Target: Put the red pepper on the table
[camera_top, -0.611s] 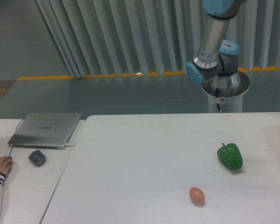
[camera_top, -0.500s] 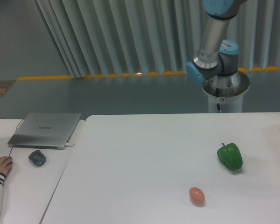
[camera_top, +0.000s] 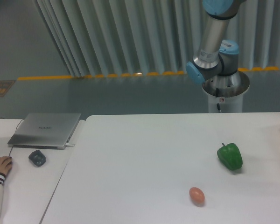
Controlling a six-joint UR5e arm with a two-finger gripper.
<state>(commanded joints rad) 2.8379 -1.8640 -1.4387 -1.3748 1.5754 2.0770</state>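
From where I stand, no red pepper is in sight: the worktop [camera_top: 144, 154] carries only a green pepper [camera_top: 230, 156], a small pink egg [camera_top: 197, 195] and something yellow at the right edge. The arm [camera_top: 213, 42] rises out of view at the top, so the tool is hidden and I cannot tell whether it grips anything. If it holds the pepper, I would lower it slowly onto bare worktop, well apart from all three.
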